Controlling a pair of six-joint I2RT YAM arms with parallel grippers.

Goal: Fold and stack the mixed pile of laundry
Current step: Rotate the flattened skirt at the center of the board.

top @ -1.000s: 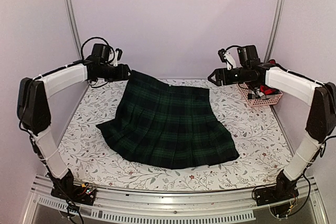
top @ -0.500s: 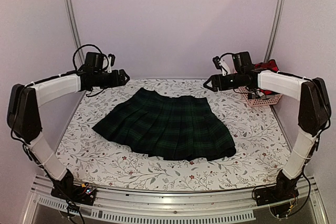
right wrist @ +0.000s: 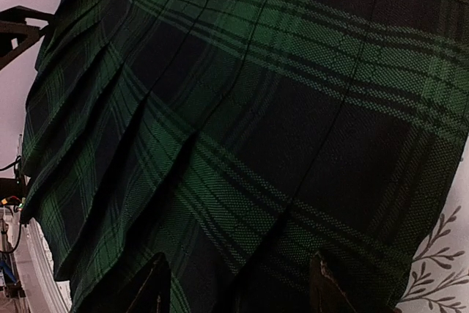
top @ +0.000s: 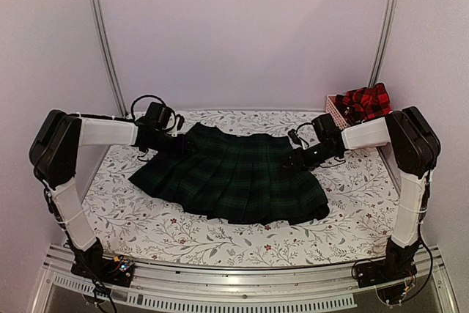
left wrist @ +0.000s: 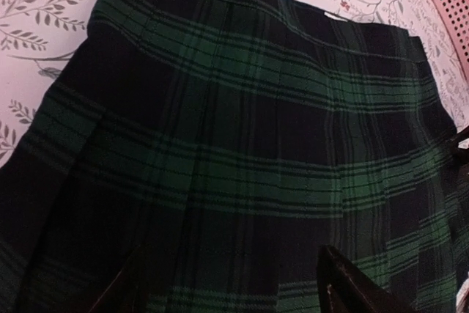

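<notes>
Finding 1: The dark green tartan skirt (top: 234, 181) lies spread flat at the centre of the overhead frame on the leaf-patterned table cloth (top: 146, 221). Its waistband is toward the top and its pleated hem fans toward the bottom. I judge it is laid out this way so it can be folded cleanly.

Finding 2: My left gripper (left wrist: 231, 269) sits low over the skirt's upper-left corner. Its jaws stand wide apart and there is no cloth between them.

Finding 3: My right gripper (right wrist: 238, 265) sits low over the skirt's right side, also spread and holding nothing. I judge this flanking position prepares both grippers to take opposite sides for a fold.

Finding 4: The red-and-black checked flannel shirt (top: 364, 102) waits in the pink basket (top: 331, 104) at upper right, well apart from the skirt and not yet folded.
</notes>
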